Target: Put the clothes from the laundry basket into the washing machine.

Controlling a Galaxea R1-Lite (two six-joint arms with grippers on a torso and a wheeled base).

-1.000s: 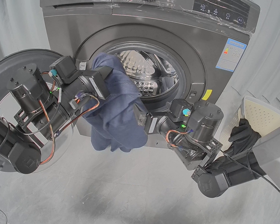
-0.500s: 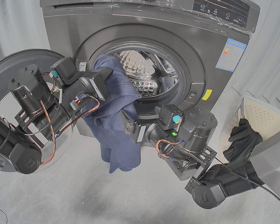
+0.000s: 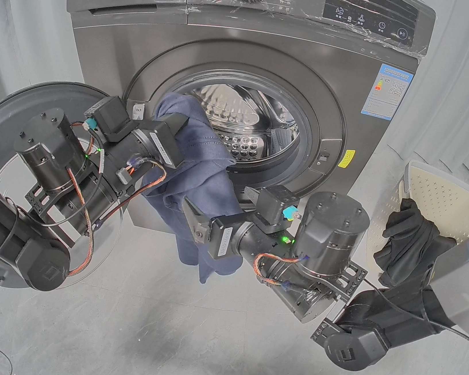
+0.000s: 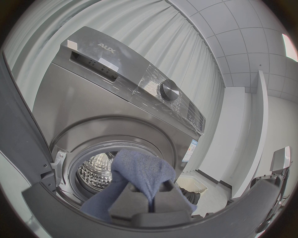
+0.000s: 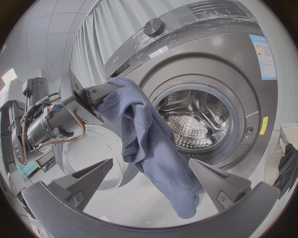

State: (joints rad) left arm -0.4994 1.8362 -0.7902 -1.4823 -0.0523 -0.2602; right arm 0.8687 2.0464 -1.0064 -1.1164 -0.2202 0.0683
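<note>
left claw (image 3: 177,124) clenched on blue garment (image 3: 201,174)

the garment is pinched at the left rim of the washing machine (image 3: 237,52) opening, mid-frame, and hangs down outside the drum. the right claw (image 5: 150,165) is spread wide by the hanging cloth, gripping nothing.

Black cylindrical joints (image 3: 44,136), orange braided cables (image 3: 76,214), grey right gripper (image 5: 150,162)

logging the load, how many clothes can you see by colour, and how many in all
blue garment: 1, held in the left gripper at the washing machine opening
black clothing: 1 bundle, draped over the laundry basket; cannot tell if it is more than one piece
total: 2
</note>
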